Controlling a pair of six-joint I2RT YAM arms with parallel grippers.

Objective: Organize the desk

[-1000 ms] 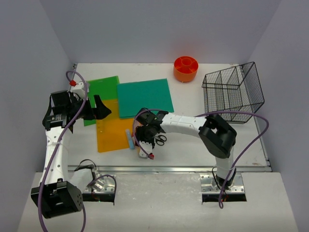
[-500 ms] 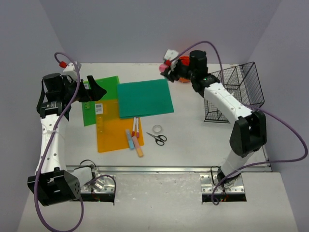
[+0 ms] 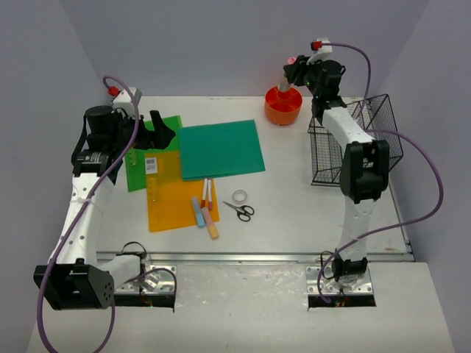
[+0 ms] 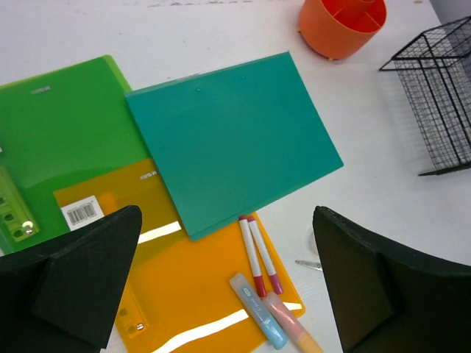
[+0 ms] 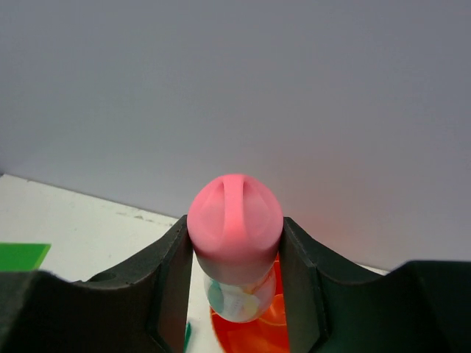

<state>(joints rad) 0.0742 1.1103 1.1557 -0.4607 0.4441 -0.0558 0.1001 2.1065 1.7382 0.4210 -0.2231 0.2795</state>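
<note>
Entry: large flat white desk (image 3: 309, 220), running from the arm bases out to the pale lavender walls, with a metal rail (image 3: 257, 257) along its near edge; the top is matte and unmarked, with its clutter gathered left of centre. Nearest lot, lying loose: a blue highlighter (image 3: 197, 212) touching a peach highlighter (image 3: 210, 223), two red-capped pens (image 3: 207, 193), small black-handled scissors (image 3: 241, 211) and a white tape ring (image 3: 239, 195). Middle lot: a translucent orange folder (image 3: 173, 202), a green plastic folder (image 3: 151, 140) and a glossy teal folder (image 3: 221, 148) on top, all overlapping and askew. The left gripper (image 3: 158, 132) hovers over the green folder, jaws spread wide and holding nothing. Far lot: a round orange desk tidy (image 3: 283, 107) by the back wall; above it the right gripper (image 3: 298, 71) is clamped on a pink-capped white stick (image 5: 235, 220), apparently poised to drop it in. Black wire basket (image 3: 357, 140) at far right. Status, by estimate: early. One stick is nearly stowed; the pens, highlighters, scissors, tape and folders remain to be sorted.
</note>
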